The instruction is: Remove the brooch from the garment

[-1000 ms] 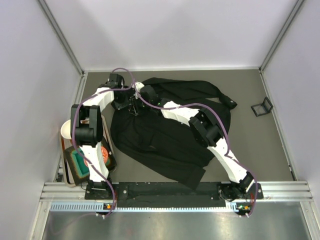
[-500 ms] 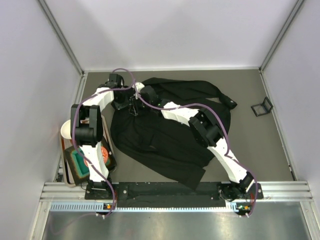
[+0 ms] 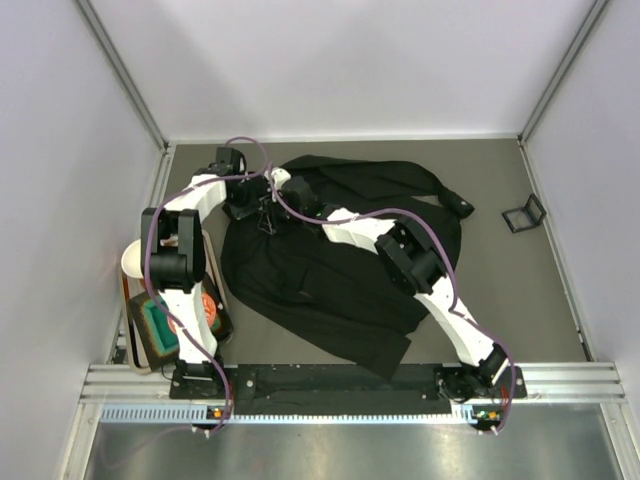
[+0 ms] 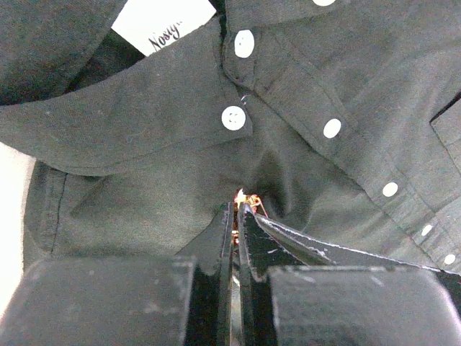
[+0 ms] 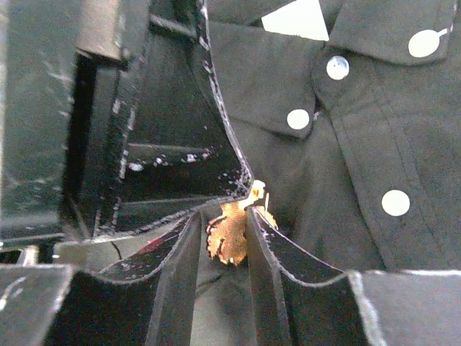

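Orange leaf brooch (image 5: 230, 234), prob. on blk garment (image 5: 346, 144)

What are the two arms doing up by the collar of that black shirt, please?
They are working a small orange leaf-shaped brooch off the black shirt. The right gripper has its jaws parted at the brooch just below the collar. The left gripper, jaws shut, meets it there, apparently pinching the fabric beside it. The brooch does not look free of the cloth yet.

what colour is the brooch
Orange with a golden tint; the brooch shows best in the right wrist view.
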Motion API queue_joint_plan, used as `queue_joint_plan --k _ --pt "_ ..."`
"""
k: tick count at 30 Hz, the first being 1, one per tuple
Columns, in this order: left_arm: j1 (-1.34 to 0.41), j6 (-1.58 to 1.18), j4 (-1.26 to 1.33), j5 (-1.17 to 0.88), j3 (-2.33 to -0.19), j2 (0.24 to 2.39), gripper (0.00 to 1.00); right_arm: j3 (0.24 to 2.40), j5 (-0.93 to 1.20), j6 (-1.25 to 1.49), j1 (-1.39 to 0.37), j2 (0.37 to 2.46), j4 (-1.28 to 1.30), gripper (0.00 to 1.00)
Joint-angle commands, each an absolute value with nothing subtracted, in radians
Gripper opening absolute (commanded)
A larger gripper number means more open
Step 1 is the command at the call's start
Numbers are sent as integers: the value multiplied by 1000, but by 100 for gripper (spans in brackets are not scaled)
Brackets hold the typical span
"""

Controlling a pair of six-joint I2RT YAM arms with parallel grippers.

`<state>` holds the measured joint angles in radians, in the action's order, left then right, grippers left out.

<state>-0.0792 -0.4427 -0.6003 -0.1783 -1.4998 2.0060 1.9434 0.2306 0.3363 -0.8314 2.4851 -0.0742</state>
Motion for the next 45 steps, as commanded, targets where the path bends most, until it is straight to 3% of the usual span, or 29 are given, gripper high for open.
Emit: queue_joint_plan --k 1,6,14,16,20,22,25,30,45 --pt "-103 -448 -676 -262 -1525 2011 0 1884 173 353 -856 2444 -106 30" --pt "-103 -456 -670 -244 -1496 1984 2 1876 152 377 -850 2439 -126 17" --pt "-101 -517 -532 -141 -1367 1804 40 1819 247 550 -805 2445 -238 11" --pt "-101 -538 -488 -106 -1313 1737 43 1798 274 622 -784 2450 -277 7" --pt "-101 -578 -414 -81 -1215 1649 39 1761 368 750 -755 2471 -369 5" --pt "-101 -612 -365 -118 -1157 1626 31 1749 377 788 -750 2473 -394 5" --pt "-101 -662 -333 -216 -1101 1660 22 1723 385 853 -746 2474 -428 6" --pt "-103 -696 -299 -218 -1043 1729 14 1677 434 975 -727 2494 -527 9" --pt "-101 -666 -373 -98 -994 1756 11 1741 575 1037 -681 2528 -537 19"
